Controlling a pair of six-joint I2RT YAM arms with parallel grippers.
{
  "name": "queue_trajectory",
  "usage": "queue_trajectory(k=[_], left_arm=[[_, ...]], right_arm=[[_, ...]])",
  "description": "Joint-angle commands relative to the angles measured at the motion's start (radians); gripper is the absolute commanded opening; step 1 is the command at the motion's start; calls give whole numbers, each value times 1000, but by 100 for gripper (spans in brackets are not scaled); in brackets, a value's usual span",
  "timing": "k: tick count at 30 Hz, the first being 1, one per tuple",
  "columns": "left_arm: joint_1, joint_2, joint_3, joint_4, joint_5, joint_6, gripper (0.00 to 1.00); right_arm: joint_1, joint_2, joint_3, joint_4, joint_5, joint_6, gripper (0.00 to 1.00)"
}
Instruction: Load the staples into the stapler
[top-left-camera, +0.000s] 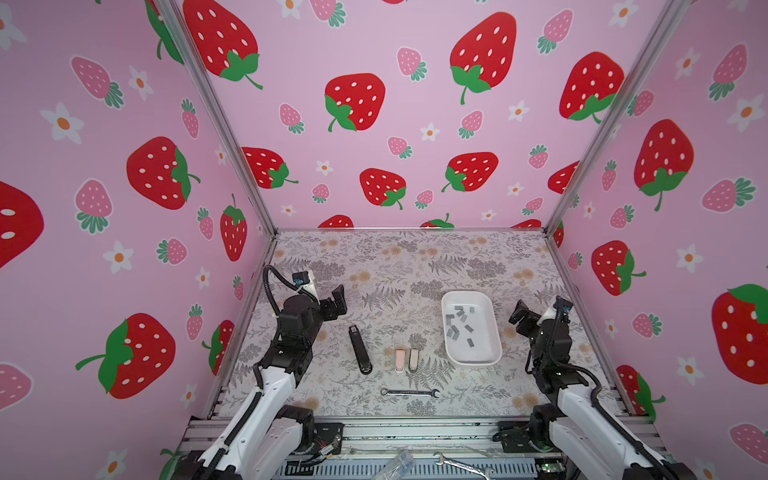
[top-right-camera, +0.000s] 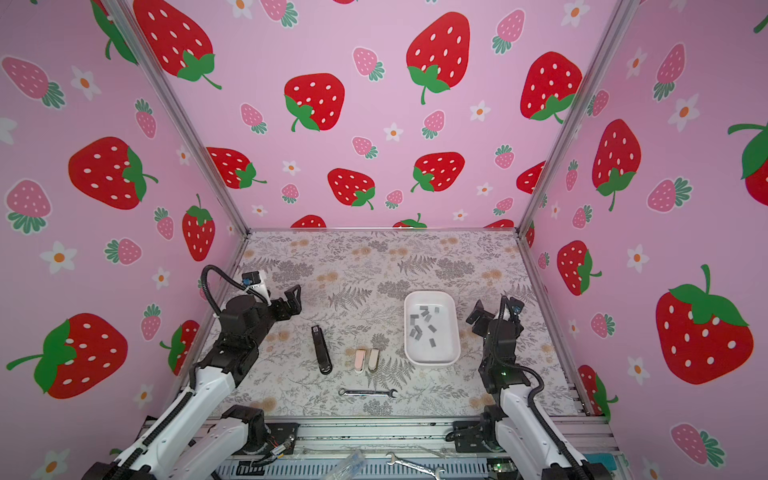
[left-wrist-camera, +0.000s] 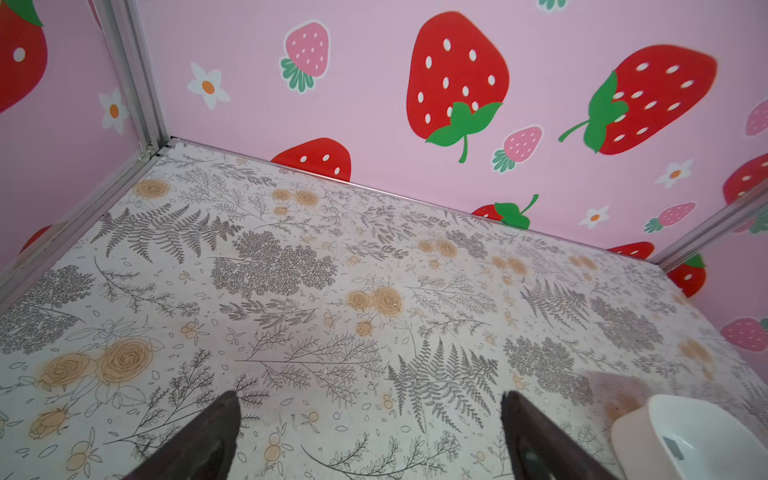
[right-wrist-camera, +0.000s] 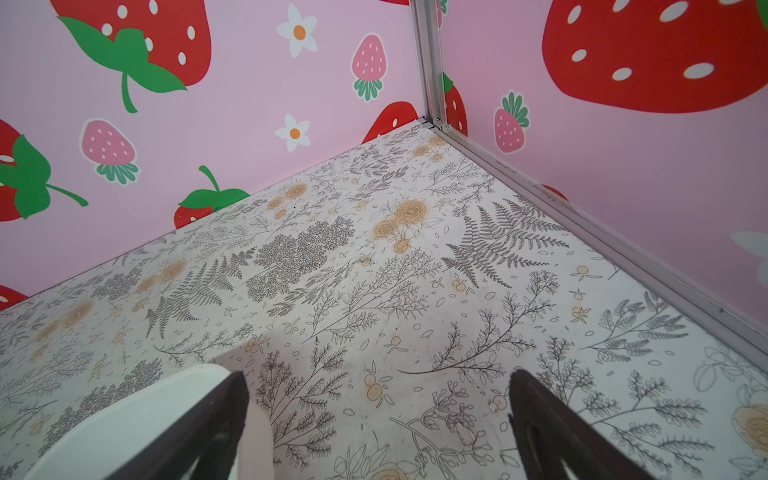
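Past the silver wrench (top-left-camera: 409, 392) at lower centre, the long black stapler (top-left-camera: 360, 349) lies pointing up-frame, left of centre. The small grey metal staples (top-left-camera: 453, 331) sit scattered in the white oblong tray (top-left-camera: 475, 362) right of centre, just left of your wide, empty right claw (top-left-camera: 518, 313); the left claw (top-left-camera: 340, 302), equally wide, is farther off. Beyond, the fern-printed table (top-left-camera: 374, 266) meets strawberry walls (top-left-camera: 415, 124).

Bright, even, diffuse light; no clear source, no glare. Shadows faint & soft: thin one under white tray (top-left-camera: 473, 362) in both top views, pale shade beside it in wrist views. Top views: heavy wide-angle stretch at edges, walls (top-left-camera: 104, 166) bowed, corners soft; staples (top-left-camera: 459, 320) tiny, detail mushy. Left wrist view: table (left-wrist-camera: 374, 291) sharp, left gripper (left-wrist-camera: 370, 403) fingers (left-wrist-camera: 208, 436) dark, blurred.
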Motion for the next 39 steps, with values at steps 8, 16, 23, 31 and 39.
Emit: queue_trajectory(k=[8, 16, 23, 31, 39], left_arm=[[0, -33, 196, -92, 128, -154, 99], [2, -41, 251, -81, 188, -130, 99], [-5, 61, 459, -133, 370, -24, 99], [-23, 227, 795, -581, 505, 537, 90], [-213, 199, 652, -658, 526, 1247, 78]], right_arm=[[61, 1, -11, 118, -17, -27, 99], [77, -26, -25, 112, -23, -29, 99], [86, -101, -59, 106, -31, -24, 99], [86, -89, -53, 105, -37, -25, 99], [86, -18, -27, 121, -30, -25, 99]])
